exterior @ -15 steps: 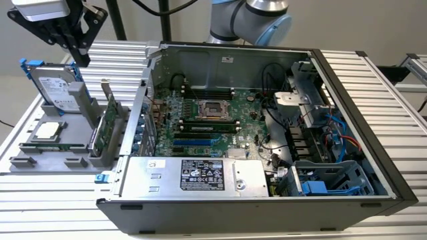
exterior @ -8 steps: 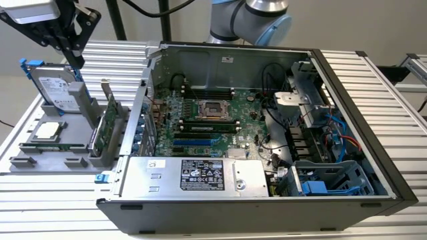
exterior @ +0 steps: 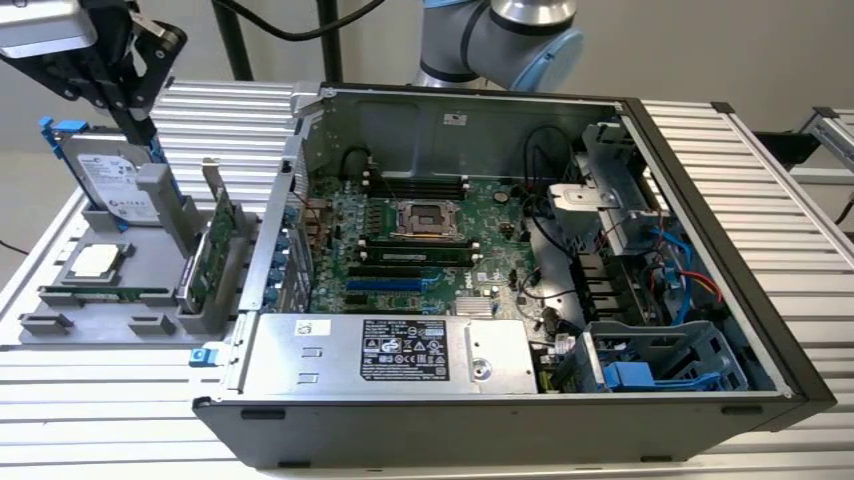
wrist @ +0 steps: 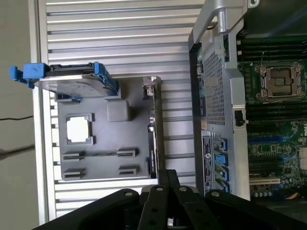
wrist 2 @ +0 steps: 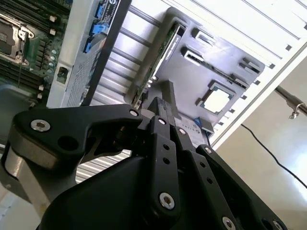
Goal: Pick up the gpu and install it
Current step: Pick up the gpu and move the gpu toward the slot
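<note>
Exterior view: high, angled down across the open computer case (exterior: 467,425), which takes most of the frame; grey parts tray (exterior: 80,328) at the exterior view's left edge. Both wrist views ride close behind the gripper (wrist: 169,176), facing that tray and case wall; second probably more oblique.

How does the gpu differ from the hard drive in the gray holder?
The gpu is a thin green board with a silver end bracket; the hard drive is a thicker silver block with blue rails. The gpu stands on the gray holder's side nearest the computer case; the hard drive sits at one end. Both stand on edge in that holder, uninstalled.
</note>
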Motion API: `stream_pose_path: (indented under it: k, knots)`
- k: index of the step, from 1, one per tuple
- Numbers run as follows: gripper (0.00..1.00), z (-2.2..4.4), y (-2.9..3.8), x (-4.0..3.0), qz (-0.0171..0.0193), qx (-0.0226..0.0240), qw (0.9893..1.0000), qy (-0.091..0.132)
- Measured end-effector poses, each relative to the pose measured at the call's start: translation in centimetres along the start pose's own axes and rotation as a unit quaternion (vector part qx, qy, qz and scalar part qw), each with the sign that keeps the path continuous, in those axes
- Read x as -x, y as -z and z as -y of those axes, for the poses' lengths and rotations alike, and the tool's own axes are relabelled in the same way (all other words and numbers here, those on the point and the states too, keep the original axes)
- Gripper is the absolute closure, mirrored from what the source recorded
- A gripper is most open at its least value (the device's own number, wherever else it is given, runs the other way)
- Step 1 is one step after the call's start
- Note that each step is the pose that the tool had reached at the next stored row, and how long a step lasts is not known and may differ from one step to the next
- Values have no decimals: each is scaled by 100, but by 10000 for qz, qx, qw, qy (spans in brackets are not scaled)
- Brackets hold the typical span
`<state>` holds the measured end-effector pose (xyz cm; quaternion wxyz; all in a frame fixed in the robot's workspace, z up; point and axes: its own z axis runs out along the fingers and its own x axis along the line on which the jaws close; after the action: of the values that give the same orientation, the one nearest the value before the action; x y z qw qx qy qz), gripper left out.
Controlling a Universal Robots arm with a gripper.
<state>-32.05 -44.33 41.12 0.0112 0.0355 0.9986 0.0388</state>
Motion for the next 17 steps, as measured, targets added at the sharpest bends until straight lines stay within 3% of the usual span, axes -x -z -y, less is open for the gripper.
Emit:
stream_pose_path:
  k: [17]
  knots:
    - [100,152,15,-150,-2,32,10000,-1]
